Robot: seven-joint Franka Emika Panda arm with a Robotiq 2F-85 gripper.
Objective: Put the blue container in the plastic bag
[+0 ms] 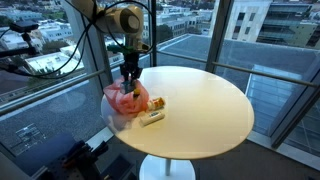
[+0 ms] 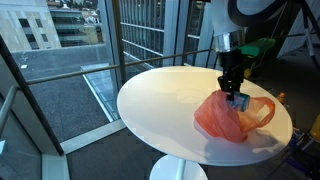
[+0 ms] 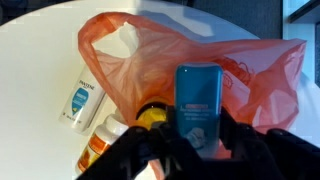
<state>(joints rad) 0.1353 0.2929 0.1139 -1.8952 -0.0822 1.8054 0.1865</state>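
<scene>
Under the tool (image 3: 200, 148), the wrist view gives what neither outside camera does: the blue container (image 3: 198, 100) stands upright between the two dark fingers (image 3: 150, 155), label facing the camera, with the orange bag (image 3: 255, 75) spread behind and around it. The tool is clamped on the container, its jaws only as far apart as the container is wide. In an exterior view the tool (image 2: 234, 90) hangs tilted over the bag (image 2: 225, 120), and the container (image 2: 239, 99) shows as a small blue patch at the bag's top; whether its lower end is already inside the mouth cannot be told. In an exterior view from across the desk (image 1: 200, 100), the container shows at the tool's fingertips, and the bag (image 1: 122, 100) is seen beneath it near the desk's edge. Just beside the bag, to one side of the tool, lie a white tube (image 3: 82, 105) and an orange bottle (image 3: 100, 145); a yellow round thing (image 3: 150, 115) sits at the bag's edge, close to the container. The bag's handle loop (image 3: 110, 35) stands open above the desk beyond the tool.
</scene>
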